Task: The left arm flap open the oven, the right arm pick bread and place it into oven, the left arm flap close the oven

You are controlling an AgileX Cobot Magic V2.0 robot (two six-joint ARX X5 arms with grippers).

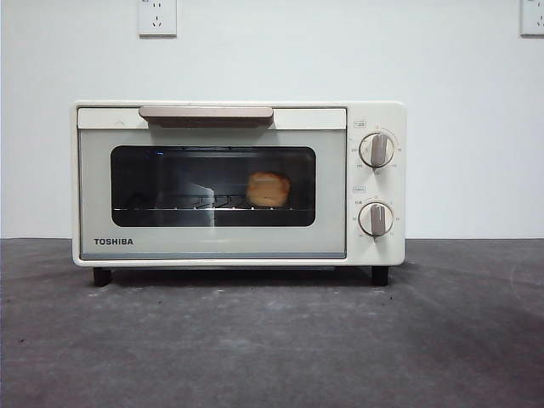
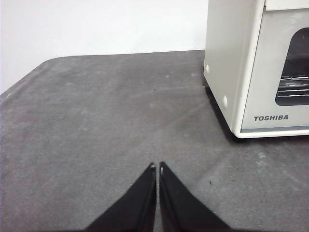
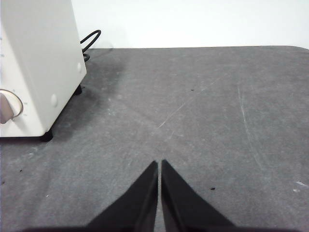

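The oven point(image 1: 238, 183) is standing on the dark grey table point(image 1: 272, 340) with its door sitting flush and closed, the beige handle point(image 1: 206, 113) running along the top of the door. The bread point(image 1: 269, 189) is lying inside on the wire rack point(image 1: 170, 204), showing through the dark glass window toward the right half of the cavity, nearer the two knobs point(image 1: 376, 150) than the TOSHIBA lettering. Neither arm is showing in the front view. The left gripper point(image 2: 156, 166) is hovering over bare table off the oven's left side, its jaws pressed almost together with only a hairline slit between the tips and nothing in them; from its wrist view the oven's left front corner and side wall point(image 2: 227, 63) are sitting well apart from the tips. The right gripper point(image 3: 159, 163) is hanging over open table off the oven's right side, its jaws likewise drawn together and gripping nothing; the oven's right side wall point(image 3: 43, 58) and one knob are showing at the edge of that view, well clear of the tips, with a black cable point(image 3: 90, 39) curling behind the oven. The bread is lying well away from both pairs of jaws, shut behind the door.
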